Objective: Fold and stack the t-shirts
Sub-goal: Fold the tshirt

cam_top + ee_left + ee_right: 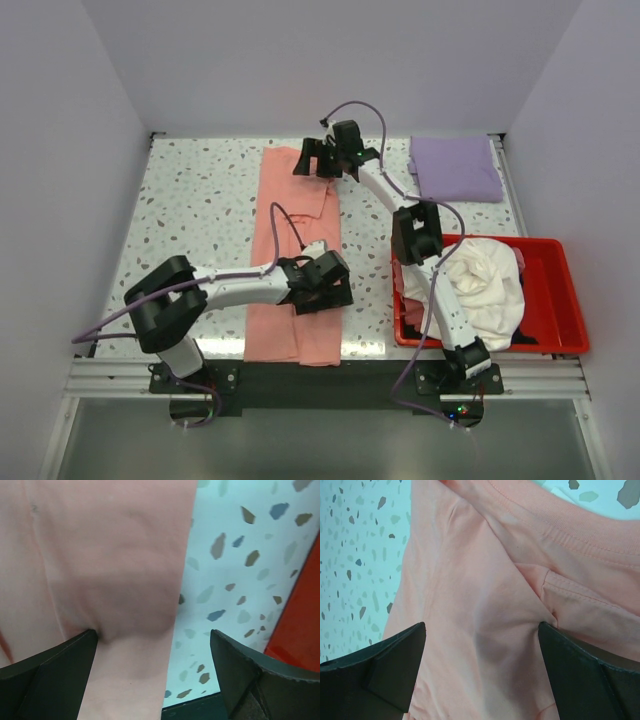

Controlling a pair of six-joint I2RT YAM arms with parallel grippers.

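Speckled table [190, 200], salmon-pink t-shirt [300, 185] lying as a long strip down its middle. Left gripper [154, 636] spread wide over the near right edge, right gripper [482, 627] spread at the collar end; neither seems to pinch. Cloth limp, light: take both ends' edges.

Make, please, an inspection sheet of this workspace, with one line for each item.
Surface: speckled table, level.
Job's things: salmon-pink t-shirt laid as a long strip at centre; lavender t-shirt folded at far right; cream-white t-shirt crumpled in the bin.
Clutter: red bin at near right.
Grippers: left gripper open over the strip's near end; right gripper open over its collar end.
Cables: purple cables along both arms.
Surroundings: plain white walls.
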